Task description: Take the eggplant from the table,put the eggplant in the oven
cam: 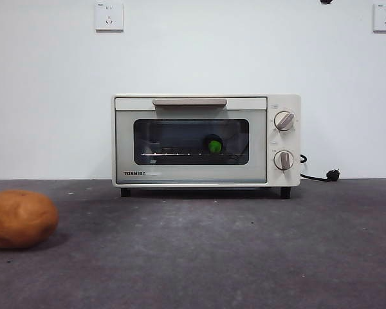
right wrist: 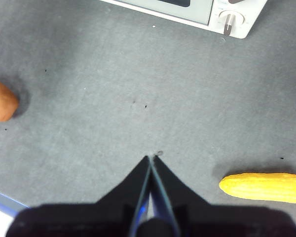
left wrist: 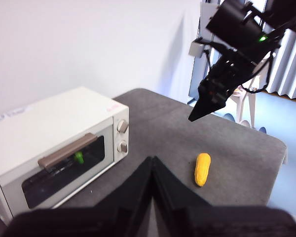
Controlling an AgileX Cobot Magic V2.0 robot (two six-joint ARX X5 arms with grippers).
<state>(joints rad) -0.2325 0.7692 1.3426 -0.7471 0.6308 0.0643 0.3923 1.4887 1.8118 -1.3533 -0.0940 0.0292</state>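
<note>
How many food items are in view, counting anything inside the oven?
3: the eggplant behind the oven door's glass, only partly visible; a brown potato-like lump on the table; a yellow corn-like piece also on it.

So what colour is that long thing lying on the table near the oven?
Bright yellow, clearest in the right wrist view.

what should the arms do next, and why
Probably nothing more than staying pulled back. The eggplant already sits on the rack inside the oven, seen through the glass of the shut door. The left hand and right hand are both shut, empty and held off the table, so the job looks done.
</note>
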